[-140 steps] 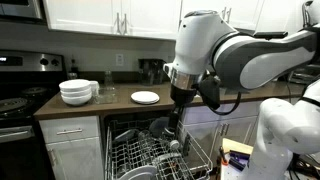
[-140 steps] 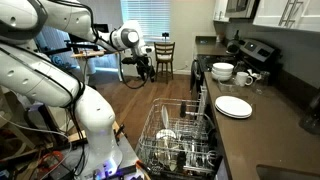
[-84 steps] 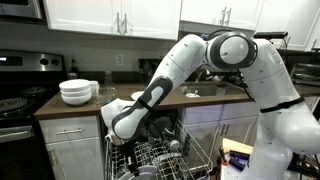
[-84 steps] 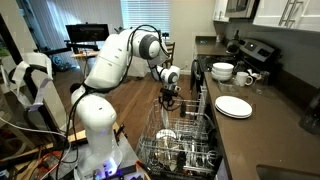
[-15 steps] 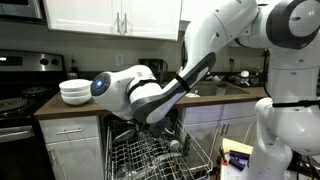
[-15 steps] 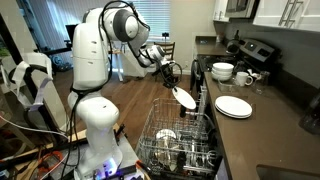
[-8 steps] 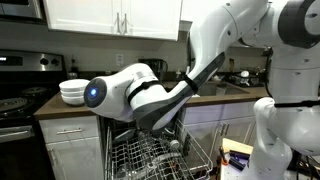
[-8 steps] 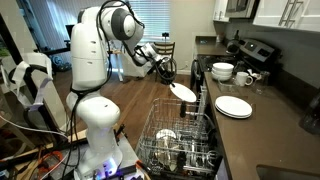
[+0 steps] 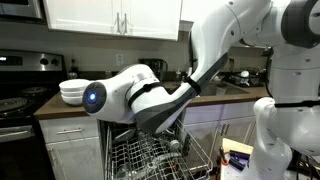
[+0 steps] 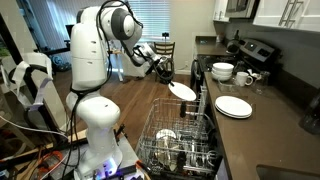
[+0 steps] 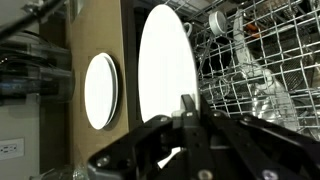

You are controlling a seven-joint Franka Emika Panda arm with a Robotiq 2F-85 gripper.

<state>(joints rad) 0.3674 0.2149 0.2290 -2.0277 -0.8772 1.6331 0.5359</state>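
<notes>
My gripper [image 10: 165, 72] is shut on the edge of a white plate [image 10: 182, 91], held in the air above the pulled-out dishwasher rack [image 10: 180, 142] and beside the counter edge. In the wrist view the held plate [image 11: 165, 65] shows its broad face, its edge between the black fingers [image 11: 187, 108], filling the middle of the picture. Another white plate [image 11: 99, 90] lies on the brown counter [image 11: 95, 40] beyond it; it also shows as the counter plate [image 10: 233, 106] in an exterior view. My arm [image 9: 140, 95] blocks part of the rack [image 9: 150, 155] in an exterior view.
Stacked white bowls [image 9: 78, 91] and mugs sit on the counter near the stove [image 9: 20, 100]. The wire rack holds several dishes and glasses [image 11: 255, 80]. My own body [image 10: 95, 130] stands on a table beside the rack. A table and chairs [image 10: 165, 55] stand in the back.
The arm has lifted the plate slightly and drawn it back toward the counter edge over the last second; since half a second ago it has hardly moved. The gripper stays shut.
</notes>
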